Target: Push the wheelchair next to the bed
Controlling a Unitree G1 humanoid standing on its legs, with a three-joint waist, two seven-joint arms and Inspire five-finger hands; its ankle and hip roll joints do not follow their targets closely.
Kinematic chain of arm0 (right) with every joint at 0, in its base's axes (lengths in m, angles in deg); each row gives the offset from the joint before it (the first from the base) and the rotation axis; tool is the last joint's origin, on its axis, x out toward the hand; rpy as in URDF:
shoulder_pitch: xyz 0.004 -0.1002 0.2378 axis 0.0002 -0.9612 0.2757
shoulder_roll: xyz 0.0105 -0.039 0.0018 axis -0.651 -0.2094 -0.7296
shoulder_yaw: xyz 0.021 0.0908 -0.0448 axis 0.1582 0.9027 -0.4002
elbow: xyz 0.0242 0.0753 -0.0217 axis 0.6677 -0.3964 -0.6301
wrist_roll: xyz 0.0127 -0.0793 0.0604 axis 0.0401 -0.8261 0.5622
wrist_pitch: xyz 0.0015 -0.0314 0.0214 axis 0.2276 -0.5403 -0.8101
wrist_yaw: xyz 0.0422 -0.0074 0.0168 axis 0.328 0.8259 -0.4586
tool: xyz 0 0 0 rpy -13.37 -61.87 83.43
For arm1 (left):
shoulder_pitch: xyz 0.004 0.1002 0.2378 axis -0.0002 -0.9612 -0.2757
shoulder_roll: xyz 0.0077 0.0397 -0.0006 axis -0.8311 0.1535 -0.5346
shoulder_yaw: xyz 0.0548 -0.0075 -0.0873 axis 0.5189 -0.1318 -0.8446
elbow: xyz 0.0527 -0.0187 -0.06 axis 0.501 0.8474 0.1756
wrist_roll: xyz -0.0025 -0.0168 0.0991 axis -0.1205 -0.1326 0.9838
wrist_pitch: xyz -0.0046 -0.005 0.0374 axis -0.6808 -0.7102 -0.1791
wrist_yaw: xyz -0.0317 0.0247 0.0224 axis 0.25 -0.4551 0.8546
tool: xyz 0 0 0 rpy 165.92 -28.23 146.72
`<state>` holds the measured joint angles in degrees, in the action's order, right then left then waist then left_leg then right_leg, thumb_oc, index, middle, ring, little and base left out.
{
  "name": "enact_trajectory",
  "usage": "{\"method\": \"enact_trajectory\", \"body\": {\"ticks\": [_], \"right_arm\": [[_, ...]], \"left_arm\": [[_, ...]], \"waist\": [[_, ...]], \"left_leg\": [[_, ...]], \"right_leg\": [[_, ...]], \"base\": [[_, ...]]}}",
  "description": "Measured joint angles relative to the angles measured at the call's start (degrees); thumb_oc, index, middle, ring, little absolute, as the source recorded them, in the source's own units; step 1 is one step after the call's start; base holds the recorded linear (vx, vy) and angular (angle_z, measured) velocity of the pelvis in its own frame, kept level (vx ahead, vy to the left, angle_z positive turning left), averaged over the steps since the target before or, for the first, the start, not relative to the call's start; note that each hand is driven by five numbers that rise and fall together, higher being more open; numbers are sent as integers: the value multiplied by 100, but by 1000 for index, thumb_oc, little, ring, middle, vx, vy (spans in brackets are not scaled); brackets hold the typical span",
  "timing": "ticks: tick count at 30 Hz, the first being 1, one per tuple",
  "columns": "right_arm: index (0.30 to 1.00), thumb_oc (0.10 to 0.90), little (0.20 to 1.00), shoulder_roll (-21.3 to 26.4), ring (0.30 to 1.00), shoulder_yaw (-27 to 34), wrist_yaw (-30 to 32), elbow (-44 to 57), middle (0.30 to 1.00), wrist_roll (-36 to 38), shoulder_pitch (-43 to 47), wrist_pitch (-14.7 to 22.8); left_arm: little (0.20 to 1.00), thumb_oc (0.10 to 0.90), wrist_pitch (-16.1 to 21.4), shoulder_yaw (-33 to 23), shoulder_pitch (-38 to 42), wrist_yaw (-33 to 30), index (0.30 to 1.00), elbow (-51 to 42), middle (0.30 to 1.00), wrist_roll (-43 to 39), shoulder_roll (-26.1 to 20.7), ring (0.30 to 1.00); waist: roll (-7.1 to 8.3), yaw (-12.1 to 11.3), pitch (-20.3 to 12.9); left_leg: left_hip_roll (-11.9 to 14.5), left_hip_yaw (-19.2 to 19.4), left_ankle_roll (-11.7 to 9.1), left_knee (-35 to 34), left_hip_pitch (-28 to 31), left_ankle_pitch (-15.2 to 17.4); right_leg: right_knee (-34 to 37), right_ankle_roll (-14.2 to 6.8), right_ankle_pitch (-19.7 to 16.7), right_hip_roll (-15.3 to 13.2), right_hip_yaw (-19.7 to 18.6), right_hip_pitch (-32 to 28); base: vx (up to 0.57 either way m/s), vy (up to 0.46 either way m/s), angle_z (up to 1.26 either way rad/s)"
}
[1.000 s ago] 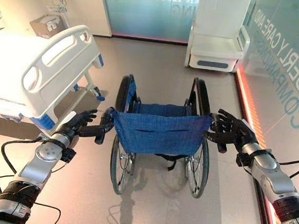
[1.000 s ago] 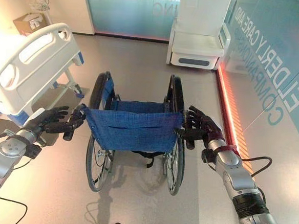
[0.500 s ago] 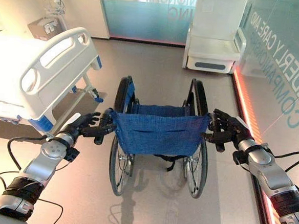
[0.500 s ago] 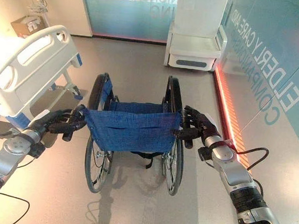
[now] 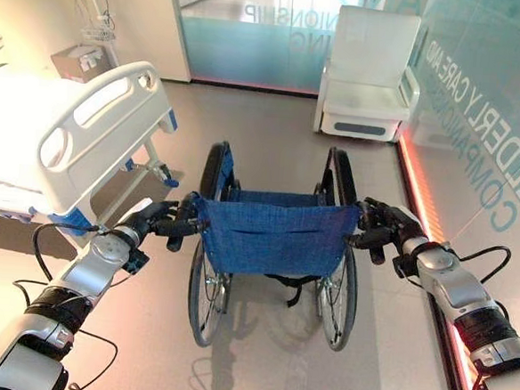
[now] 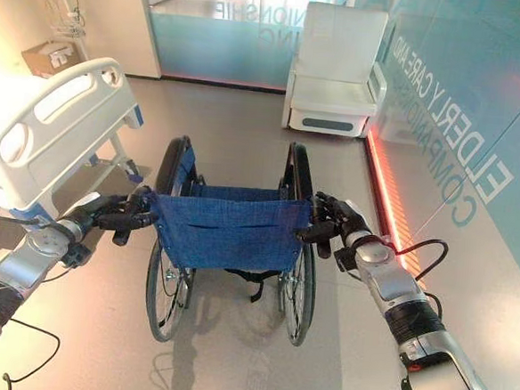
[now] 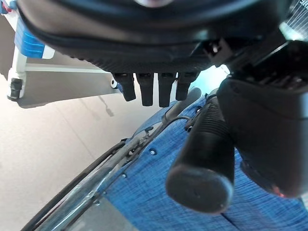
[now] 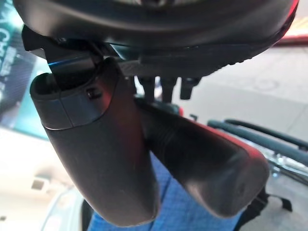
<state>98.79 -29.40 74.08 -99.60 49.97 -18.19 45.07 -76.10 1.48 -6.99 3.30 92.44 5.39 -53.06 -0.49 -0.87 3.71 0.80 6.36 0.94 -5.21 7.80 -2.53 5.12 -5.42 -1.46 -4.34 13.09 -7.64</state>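
The bed (image 5: pixel 59 136) stands off to my left, its white footboard (image 5: pixel 105 117) turned toward the open floor (image 5: pixel 274 125), so the wheelchair (image 5: pixel 275 241) has to travel ahead and leftward to end up beside it. My left robot hand (image 5: pixel 156 219) is open at the left push handle (image 7: pixel 202 163), fingers not closed around it. The wheelchair sits straight in front of me, its blue back (image 6: pixel 230 233) facing me, just right of the bed's foot and not yet alongside. My right robot hand (image 6: pixel 334 222) is open at the right handle (image 8: pixel 202 168) likewise, so both sides push evenly. Beyond, a white armchair (image 5: pixel 368 73) stands by the glass wall (image 5: pixel 489 104), well apart.
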Motion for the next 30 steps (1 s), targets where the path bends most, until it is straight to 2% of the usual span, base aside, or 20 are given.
{"method": "enact_trajectory", "body": {"ticks": [8, 12, 20, 26, 28, 30], "right_arm": [[900, 800, 900, -231, 900, -257, -76, -600, 900, -79, 611, -559], [900, 800, 900, -340, 900, -315, -411, -932, 900, -417, 964, -900], [900, 800, 900, -606, 900, -513, -553, -1103, 900, -1240, 1303, -1476], [900, 800, 900, -627, 900, -504, -932, -1357, 900, -1161, 1561, -1686], [900, 800, 900, -646, 900, -505, -850, -1398, 900, -1127, 1571, -1676], [900, 800, 900, -851, 900, -700, 162, -1420, 900, -1210, 1505, -1476]], "left_arm": [[900, 800, -405, 226, 345, 344, 900, 318, 900, 337, 171, 900], [900, 800, -478, 363, 507, 387, 900, 513, 900, 353, 258, 900], [900, 800, -538, 406, 568, 320, 900, 569, 900, 374, 415, 900], [900, 800, -542, 445, 603, 302, 900, 603, 900, 562, 451, 900], [900, 800, -553, 496, 645, 303, 900, 612, 900, 586, 458, 900], [900, 800, -614, 555, 670, 258, 900, 573, 900, 580, 474, 900]], "waist": [[-72, 4, -156], [-61, -3, -215], [-9, -24, -252], [21, -47, -274], [31, -43, -282], [19, -40, -274]], "left_leg": [[1, 1, 0, 0, -3, 0], [2, -2, -3, 1, -1, -3], [1, -7, -5, 0, -3, -3], [5, -12, -6, 0, -4, -3], [5, -15, -6, 0, -2, -3], [2, -21, -10, 0, -18, -7]], "right_leg": [[0, 2, -6, 2, -3, 4], [0, 3, -6, 4, -2, 0], [0, 3, -6, 5, -2, 3], [1, 3, -6, 6, 4, -1], [1, 3, -6, 6, 5, -3], [1, 6, -10, 4, 5, 8]], "base": [[0, 0, 0], [0, 0, 0], [0, 0, 0], [0, 0, 0], [0, 0, 0], [-9, 47, 2]]}}
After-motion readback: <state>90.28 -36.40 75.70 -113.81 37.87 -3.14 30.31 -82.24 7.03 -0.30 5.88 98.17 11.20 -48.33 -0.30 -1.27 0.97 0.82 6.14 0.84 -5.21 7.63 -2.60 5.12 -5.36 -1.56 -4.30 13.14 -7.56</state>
